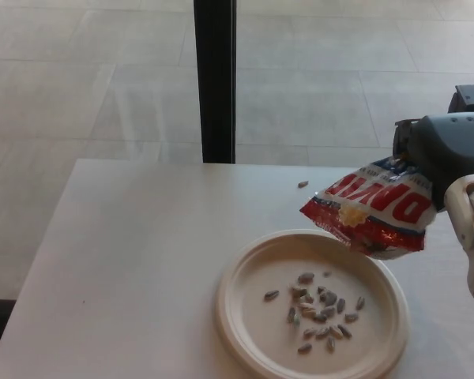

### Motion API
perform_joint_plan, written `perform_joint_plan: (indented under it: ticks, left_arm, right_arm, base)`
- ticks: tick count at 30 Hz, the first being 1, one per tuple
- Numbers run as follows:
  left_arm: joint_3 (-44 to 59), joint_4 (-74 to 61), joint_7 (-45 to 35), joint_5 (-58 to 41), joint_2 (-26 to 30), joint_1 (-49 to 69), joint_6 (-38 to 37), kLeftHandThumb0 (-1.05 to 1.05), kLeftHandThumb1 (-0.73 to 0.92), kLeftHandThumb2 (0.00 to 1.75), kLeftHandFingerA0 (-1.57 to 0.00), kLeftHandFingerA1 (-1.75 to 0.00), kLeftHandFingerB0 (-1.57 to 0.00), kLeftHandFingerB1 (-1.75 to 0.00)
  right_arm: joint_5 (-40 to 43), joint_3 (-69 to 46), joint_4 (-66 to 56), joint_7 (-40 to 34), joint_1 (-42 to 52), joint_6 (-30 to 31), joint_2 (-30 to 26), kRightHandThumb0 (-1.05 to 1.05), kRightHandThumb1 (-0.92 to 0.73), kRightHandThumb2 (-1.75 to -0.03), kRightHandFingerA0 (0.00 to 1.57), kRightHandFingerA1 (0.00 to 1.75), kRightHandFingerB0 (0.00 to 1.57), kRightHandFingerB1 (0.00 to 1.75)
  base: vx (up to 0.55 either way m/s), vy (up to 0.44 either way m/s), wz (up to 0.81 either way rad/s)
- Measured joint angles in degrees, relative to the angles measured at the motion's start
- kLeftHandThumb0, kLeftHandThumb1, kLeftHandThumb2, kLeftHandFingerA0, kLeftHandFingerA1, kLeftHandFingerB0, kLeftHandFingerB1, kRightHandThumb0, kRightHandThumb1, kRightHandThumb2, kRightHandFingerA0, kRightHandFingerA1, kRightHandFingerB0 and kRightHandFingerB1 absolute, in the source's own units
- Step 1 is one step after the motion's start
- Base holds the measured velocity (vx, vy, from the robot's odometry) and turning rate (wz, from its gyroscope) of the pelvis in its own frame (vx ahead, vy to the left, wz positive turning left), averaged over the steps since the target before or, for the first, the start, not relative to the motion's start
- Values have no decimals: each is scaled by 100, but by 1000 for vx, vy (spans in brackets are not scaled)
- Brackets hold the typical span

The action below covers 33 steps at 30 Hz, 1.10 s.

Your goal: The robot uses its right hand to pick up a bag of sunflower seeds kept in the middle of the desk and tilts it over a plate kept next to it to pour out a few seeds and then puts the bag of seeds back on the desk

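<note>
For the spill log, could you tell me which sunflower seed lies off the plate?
The lone seed on the bare desk behind the plate; all others lie inside the plate.

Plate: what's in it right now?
The plate holds a loose cluster of sunflower seeds, right of its centre. The tilted bag, held in the right robot hand, hangs over and hides the far-right rim.
</note>
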Motion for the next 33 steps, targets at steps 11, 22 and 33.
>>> perform_joint_plan:
  ticks: [11, 22, 33]
  left_arm:
    - [-35, -6, 3, -1, 28, -30, 0, -81, 73, 63, -46, -50, -45, -37]
    - [-46, -3, 2, 2, 70, -31, -1, -81, 75, 63, -45, -51, -43, -37]
    - [-108, -8, 2, 8, 94, -33, -4, -86, 61, 80, -42, -55, -39, -45]
  right_arm:
    - [31, -131, -20, 125, 74, 176, 96, -37, -63, -77, 89, 164, 82, 94]
    - [-42, -58, -36, -75, 489, 22, -8, -34, -62, -76, 90, 175, 76, 117]
    - [-703, 635, 120, -619, 228, -262, -441, -42, -66, -69, 94, 175, 76, 140]
  base:
    - [0, 0, 0]
    - [0, 0, 0]
    - [0, 0, 0]
